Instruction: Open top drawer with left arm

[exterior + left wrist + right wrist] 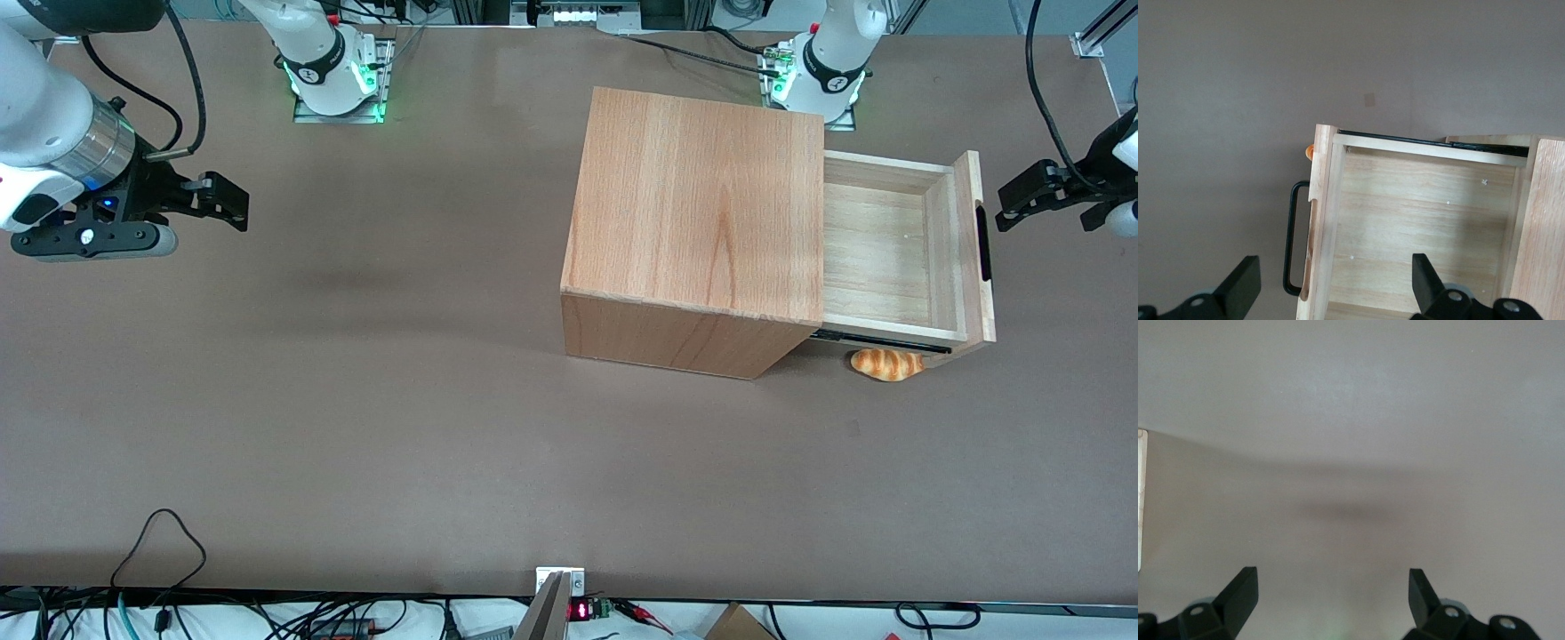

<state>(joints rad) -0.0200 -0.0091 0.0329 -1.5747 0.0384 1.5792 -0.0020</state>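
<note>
The top drawer (944, 244) stands pulled well out of the beech cabinet (702, 213), its pale wooden inside empty. A slim black bar handle (983, 242) runs along its front panel (972, 178). My left gripper (1005, 206) hangs in front of that panel, a short gap away from the handle, open and holding nothing. In the left wrist view the gripper (1335, 287) looks down on the drawer (1418, 220). One finger (1245, 283) is outside the handle (1291, 240) and the other finger (1425, 283) is over the drawer floor, touching neither.
A small bread roll (886, 363) lies on the brown table under the open drawer's corner nearest the front camera; its tip also shows as the roll (1309, 151) in the wrist view. The drawer's black slide rail (880, 342) is exposed.
</note>
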